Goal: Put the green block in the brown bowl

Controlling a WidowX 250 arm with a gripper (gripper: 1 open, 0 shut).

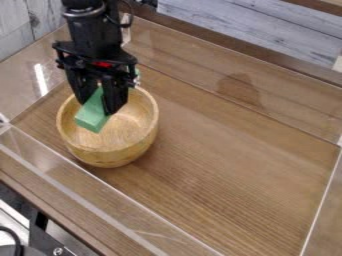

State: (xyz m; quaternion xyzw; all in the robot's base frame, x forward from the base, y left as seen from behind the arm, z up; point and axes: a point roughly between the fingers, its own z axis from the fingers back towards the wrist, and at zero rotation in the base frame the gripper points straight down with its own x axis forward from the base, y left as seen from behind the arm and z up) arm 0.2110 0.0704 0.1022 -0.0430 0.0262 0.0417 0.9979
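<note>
A wood-grain surface [254, 150] with clear low walls around its edges fills the view, and pale planks show beyond its far edge. On its left part stands the brown bowl [131, 137], round, light tan, thick-walled, with visible grain inside.

The green block [94, 115] is a bright, matte, plain green bar. Only its lower part shows, a flat face and one lighter side edge; the rest is hidden between the black fingers [118, 92] above it. The end effector [96, 100] points down from a black arm and is clamped on the block, gripping its upper portion from both sides.

The block hangs directly below the end effector, over the inside of the bowl toward its left half. Whether its lower end touches the bowl's floor cannot be told from this view.

Its long axis runs slantwise, well off upright, with the lower end pointing down into the bowl and a little toward the camera.
</note>
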